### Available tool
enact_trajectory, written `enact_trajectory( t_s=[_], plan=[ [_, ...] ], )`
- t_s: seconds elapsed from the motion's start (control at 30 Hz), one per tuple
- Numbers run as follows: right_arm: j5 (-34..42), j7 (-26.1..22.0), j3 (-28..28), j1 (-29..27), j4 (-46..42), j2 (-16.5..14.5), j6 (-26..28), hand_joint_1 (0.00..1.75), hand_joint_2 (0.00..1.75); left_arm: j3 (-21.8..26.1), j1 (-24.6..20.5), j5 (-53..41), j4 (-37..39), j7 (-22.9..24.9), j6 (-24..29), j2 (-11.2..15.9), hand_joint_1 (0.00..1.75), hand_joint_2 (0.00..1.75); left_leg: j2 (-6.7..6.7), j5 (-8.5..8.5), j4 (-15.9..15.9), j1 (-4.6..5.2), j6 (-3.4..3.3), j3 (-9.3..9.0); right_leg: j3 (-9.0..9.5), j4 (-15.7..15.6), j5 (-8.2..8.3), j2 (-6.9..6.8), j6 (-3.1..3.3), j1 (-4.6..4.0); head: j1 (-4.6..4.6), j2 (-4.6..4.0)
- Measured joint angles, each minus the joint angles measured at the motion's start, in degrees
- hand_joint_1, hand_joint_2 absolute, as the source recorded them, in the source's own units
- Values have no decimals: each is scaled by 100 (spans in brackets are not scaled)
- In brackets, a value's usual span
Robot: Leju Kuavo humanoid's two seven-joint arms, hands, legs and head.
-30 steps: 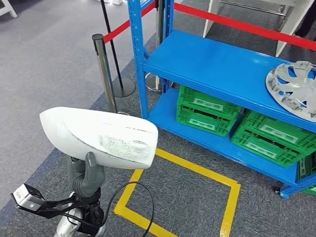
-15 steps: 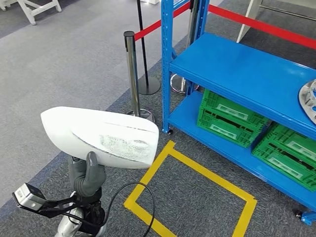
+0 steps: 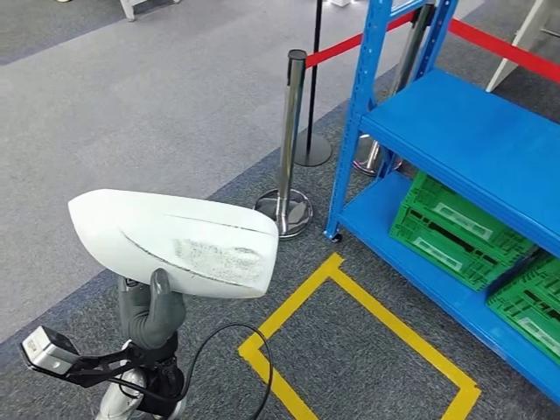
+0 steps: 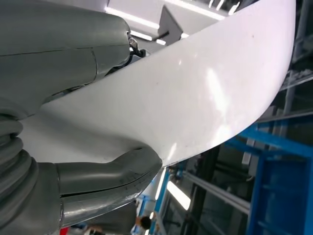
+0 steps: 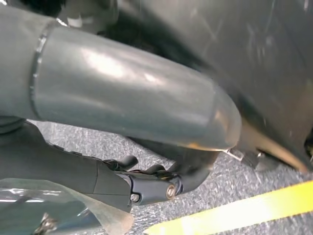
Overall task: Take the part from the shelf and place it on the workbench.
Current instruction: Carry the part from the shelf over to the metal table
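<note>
While the whole head view has swung left over the last second, the left hand point(image 3: 155, 313) at the lower left of the frame grips the white part point(image 3: 175, 242) from beneath, level and unchanged against the arm. That shift reads as the robot turning, not the things moving. Whether the right hand point(image 5: 122, 93) is open or closed cannot be told. Further off, the yellow floor marking point(image 3: 360, 337), the steel post point(image 3: 290, 131) and the blue shelf point(image 3: 475, 144) have slid toward the right edge. Judging by this, the pick is done and carrying has begun; no workbench is visible yet.
</note>
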State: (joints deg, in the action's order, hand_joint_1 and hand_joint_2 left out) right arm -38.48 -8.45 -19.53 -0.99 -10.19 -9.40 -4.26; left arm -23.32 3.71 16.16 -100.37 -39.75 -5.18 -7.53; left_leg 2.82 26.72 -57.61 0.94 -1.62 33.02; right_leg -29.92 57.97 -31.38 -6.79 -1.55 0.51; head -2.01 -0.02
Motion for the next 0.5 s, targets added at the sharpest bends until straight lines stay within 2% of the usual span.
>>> enact_trajectory(
  t_s=[0.03,0.1,0.13,0.17,0.2,0.23,0.27,0.3,0.37,0.4,0.43,0.47,0.5],
  plan=[
    [-4,1,7,0,0,0,0,0,0,0,-5,-2,-1,-1,0,-9,175,175,-71,-27,36,-19,-35,-10,-52,128,-99,136,-19,9,12,0],
    [-11,2,12,-2,0,2,0,0,0,-1,-15,-4,-1,-1,0,-28,175,175,-201,-57,67,-38,-78,-16,-325,731,-430,504,-39,23,46,0],
    [-12,4,13,-7,0,4,0,0,0,-1,-16,-4,0,0,0,-34,175,175,-272,-61,66,-38,-86,-10,-527,1142,-600,610,-43,23,55,0],
    [-12,5,13,-12,0,8,0,0,0,-1,-11,-4,1,1,0,-36,175,175,-342,-63,64,-37,-89,-9,-702,1473,-704,651,-45,20,61,0],
    [-12,6,13,-14,0,11,0,0,0,0,-7,-4,2,1,0,-36,175,175,-418,-64,62,-36,-90,-10,-808,1638,-705,666,-46,18,62,0],
    [-12,6,13,-14,0,13,0,0,0,1,-4,-4,2,1,0,-36,175,175,-497,-64,56,-38,-88,-15,-817,1597,-595,674,-47,18,61,0],
    [-12,5,13,-11,0,14,0,0,0,1,-3,-4,2,1,0,-37,175,175,-577,-61,45,-44,-82,-19,-715,1331,-390,697,-48,25,61,0],
    [-12,6,13,-8,0,15,0,0,0,0,-3,-4,2,1,0,-37,175,175,-657,-51,22,-53,-65,-18,-545,923,-150,782,-55,42,62,0],
    [-13,8,14,-5,3,17,1,0,0,0,-7,-4,2,4,0,-38,175,175,-802,-22,-57,-59,-5,25,-246,268,102,1101,-66,88,61,0],
    [-14,10,15,-6,5,17,1,0,0,-1,-10,-4,2,6,0,-39,175,175,-866,-18,-96,-63,32,62,-176,125,121,1220,-62,102,57,0],
    [-16,16,16,-9,7,17,1,0,0,-2,-12,-6,2,9,0,-40,175,175,-933,-28,-113,-68,70,96,-157,112,93,1262,-43,99,52,0],
    [-19,22,16,-13,8,17,2,0,0,-3,-12,-9,2,11,1,-39,175,175,-1005,-41,-128,-78,100,126,-142,106,105,1200,-12,97,48,0],
    [-22,30,17,-17,9,17,1,0,0,-2,-8,-13,2,11,2,-38,175,175,-1019,-38,-143,-82,128,148,-140,104,114,1117,15,94,47,0]
  ],
)
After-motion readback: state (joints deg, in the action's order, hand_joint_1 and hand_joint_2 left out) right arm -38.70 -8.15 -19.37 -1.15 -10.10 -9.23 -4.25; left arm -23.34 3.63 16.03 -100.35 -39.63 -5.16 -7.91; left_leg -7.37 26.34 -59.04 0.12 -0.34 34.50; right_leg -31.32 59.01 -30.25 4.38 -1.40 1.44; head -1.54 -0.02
